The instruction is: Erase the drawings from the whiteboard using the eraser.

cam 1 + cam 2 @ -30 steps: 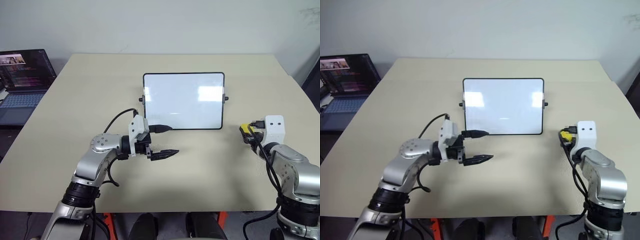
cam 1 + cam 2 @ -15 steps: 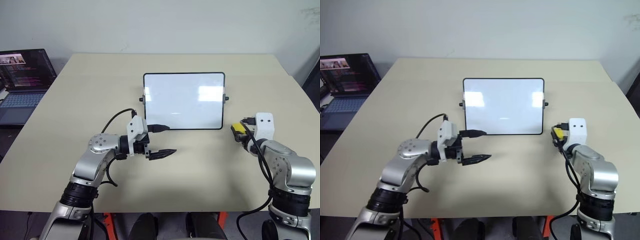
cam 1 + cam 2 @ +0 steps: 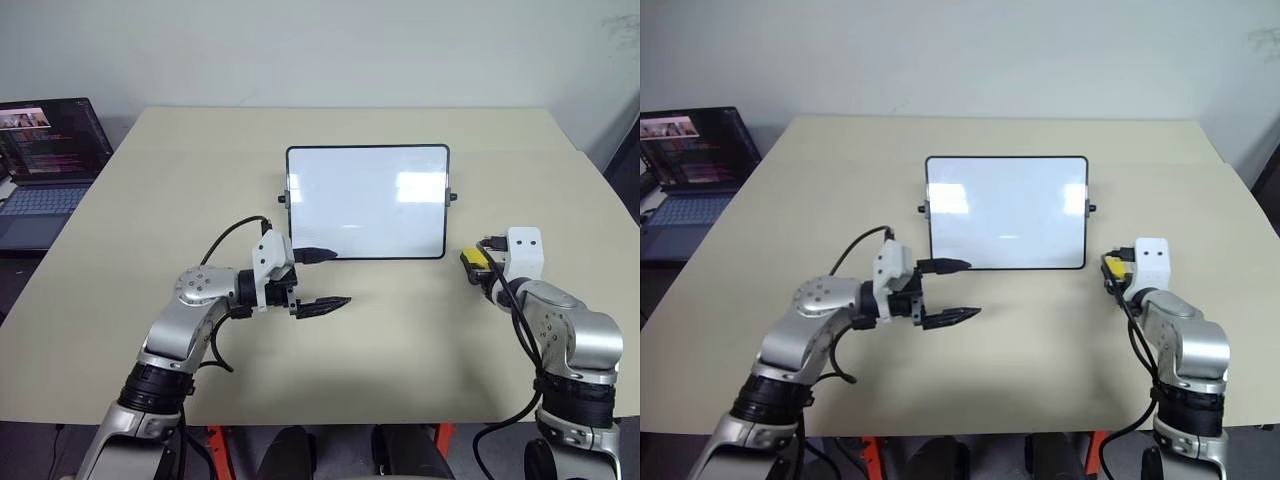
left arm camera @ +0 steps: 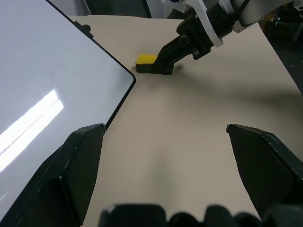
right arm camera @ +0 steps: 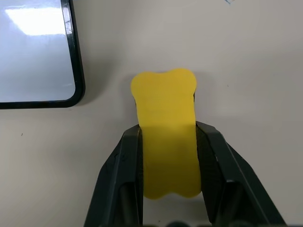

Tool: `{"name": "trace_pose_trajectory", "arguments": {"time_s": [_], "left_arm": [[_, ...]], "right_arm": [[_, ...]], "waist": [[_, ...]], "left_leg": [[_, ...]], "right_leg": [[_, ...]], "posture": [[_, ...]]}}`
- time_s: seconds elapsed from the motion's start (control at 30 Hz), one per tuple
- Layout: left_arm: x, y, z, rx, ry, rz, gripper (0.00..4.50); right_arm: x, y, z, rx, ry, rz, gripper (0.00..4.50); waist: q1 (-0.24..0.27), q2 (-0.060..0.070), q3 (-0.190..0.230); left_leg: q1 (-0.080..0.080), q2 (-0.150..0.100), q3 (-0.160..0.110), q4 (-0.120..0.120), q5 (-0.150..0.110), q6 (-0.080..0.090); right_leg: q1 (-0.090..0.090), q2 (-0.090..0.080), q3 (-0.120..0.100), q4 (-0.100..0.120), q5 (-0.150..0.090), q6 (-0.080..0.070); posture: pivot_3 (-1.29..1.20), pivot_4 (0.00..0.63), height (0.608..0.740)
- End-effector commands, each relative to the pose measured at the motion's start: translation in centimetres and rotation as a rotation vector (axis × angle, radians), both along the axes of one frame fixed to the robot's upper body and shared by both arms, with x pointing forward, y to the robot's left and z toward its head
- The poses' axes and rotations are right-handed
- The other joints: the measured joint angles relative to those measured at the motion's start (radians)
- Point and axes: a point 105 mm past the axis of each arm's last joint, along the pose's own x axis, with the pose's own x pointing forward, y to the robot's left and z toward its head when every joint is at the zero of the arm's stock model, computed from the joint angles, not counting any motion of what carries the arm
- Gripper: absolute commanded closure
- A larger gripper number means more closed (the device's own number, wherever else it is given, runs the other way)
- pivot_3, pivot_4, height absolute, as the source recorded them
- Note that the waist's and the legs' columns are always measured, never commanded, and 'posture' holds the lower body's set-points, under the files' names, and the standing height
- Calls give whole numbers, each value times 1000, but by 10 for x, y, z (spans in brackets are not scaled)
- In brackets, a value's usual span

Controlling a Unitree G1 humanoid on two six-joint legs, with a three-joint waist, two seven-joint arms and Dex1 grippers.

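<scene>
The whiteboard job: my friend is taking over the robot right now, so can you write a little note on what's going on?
Right gripper: shut on the eraser, low over the table just right of the whiteboard.
Left gripper: open, empty, by the whiteboard's near left corner.
Done: the whiteboard looks clean; no drawings visible.
Left: check for leftover marks, then put the eraser down.

A white whiteboard (image 3: 367, 202) lies in the middle of the tan surface (image 3: 150, 180). The left claw (image 3: 325, 304) is near the board's front left corner, pointing to the right. The right claw (image 3: 478, 266) holds the yellow eraser (image 3: 474, 260) just beside the board's front right corner. A laptop (image 3: 45, 165) sits far left.
</scene>
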Motion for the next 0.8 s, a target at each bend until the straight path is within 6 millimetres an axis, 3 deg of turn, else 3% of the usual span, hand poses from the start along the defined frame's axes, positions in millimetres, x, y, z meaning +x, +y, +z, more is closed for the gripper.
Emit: {"name": "trace_pose_trajectory", "arguments": {"time_s": [0.03,0.8], "left_arm": [[3,2,10,-6,-50,6,0],[4,3,11,-6,-52,16,0]], "right_arm": [[9,-1,17,-24,-72,2,3272],[15,-13,14,-47,-72,-10,3272]], "waist": [[0,0,0],[0,0,0]], "left_leg": [[0,0,0,0,0,0],[0,0,0,0,0,0]], "right_leg": [[0,0,0,0,0,0],[0,0,0,0,0,0]], "posture": [[0,150,740],[0,150,740]]}}
